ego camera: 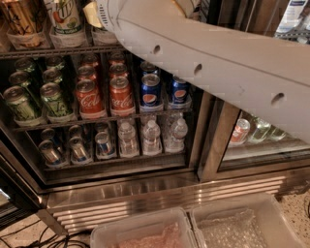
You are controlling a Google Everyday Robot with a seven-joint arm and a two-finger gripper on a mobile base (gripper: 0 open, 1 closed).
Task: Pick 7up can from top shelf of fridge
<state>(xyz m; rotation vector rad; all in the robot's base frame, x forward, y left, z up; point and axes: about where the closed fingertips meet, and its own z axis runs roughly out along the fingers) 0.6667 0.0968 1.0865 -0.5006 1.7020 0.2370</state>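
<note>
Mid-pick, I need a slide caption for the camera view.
Robot arm spans the fridge, its gripper at the picture's top edge, just right of the 7up can on the top shelf.

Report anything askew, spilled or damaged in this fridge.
Nothing stands out. The 7up can stands upright on the top shelf; the cans and bottles below sit in tidy rows. No spill shows. The claw is at the top shelf, beside the 7up can.
</note>
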